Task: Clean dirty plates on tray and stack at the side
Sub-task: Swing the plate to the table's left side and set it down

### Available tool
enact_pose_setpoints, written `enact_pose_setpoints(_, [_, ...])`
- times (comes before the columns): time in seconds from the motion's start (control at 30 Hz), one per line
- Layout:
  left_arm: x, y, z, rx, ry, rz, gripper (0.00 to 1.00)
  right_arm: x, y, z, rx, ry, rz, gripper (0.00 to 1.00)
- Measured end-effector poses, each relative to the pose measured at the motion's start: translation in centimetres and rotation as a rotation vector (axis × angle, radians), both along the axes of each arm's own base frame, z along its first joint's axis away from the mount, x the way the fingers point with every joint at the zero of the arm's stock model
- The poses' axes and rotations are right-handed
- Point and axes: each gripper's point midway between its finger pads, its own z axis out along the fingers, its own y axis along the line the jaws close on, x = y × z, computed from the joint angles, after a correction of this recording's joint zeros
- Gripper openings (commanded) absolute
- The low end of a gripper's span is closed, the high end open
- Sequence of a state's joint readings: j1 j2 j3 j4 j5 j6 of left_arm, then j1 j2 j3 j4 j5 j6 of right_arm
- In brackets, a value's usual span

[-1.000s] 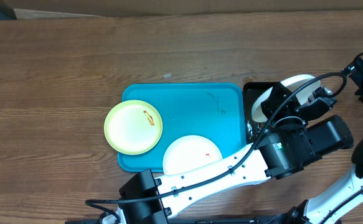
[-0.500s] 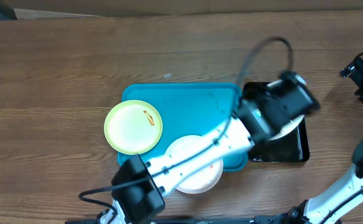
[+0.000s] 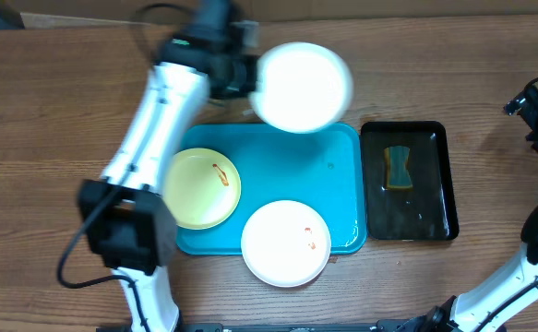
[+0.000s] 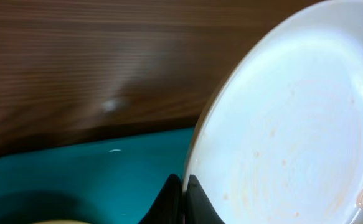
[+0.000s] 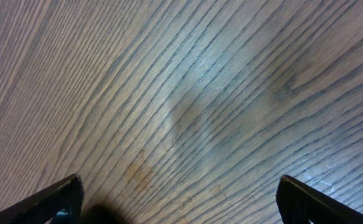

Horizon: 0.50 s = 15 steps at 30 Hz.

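We see left gripper pinching rim of white plate, held over far edge of tray. Right gripper spread wide, empty. We judge plate stiff, light, slick, breakable; rim grip suits.

Sponge in black tray

- Table: dark brown wood, grain running lengthwise, filling nearly the whole overhead view.
- Pale tan strip: visible beyond the table's far edge.
- Light: soft, diffuse; faint sheen on the wood in both wrist views.
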<state>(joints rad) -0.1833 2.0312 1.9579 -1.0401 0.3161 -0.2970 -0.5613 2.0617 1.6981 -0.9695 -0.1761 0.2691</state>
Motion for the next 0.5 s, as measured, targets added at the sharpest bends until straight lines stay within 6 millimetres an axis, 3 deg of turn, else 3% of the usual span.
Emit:
enact_pose_setpoints(0.1, [0.4,9.1,-0.6,0.0,0.064,0.188,0.04,0.0,0.0,0.0,0.0,0.0,0.0,1.0])
enact_pose_setpoints(0.2, [-0.5,17.5,-1.2,0.029,0.113,0.368,0.04,0.0,0.0,0.0,0.0,0.0,0.0,1.0])
enact_pose_setpoints(0.37, [-3.0,28.5,-1.7,0.077,0.141,0.612,0.04,0.0,0.0,0.0,0.0,-0.001,0.0,1.0])
enact_pose_setpoints(0.5, [-5.7,34.9,-3.0,0.094,0.164,0.76,0.04,0.0,0.0,0.0,0.0,-0.001,0.0,1.0])
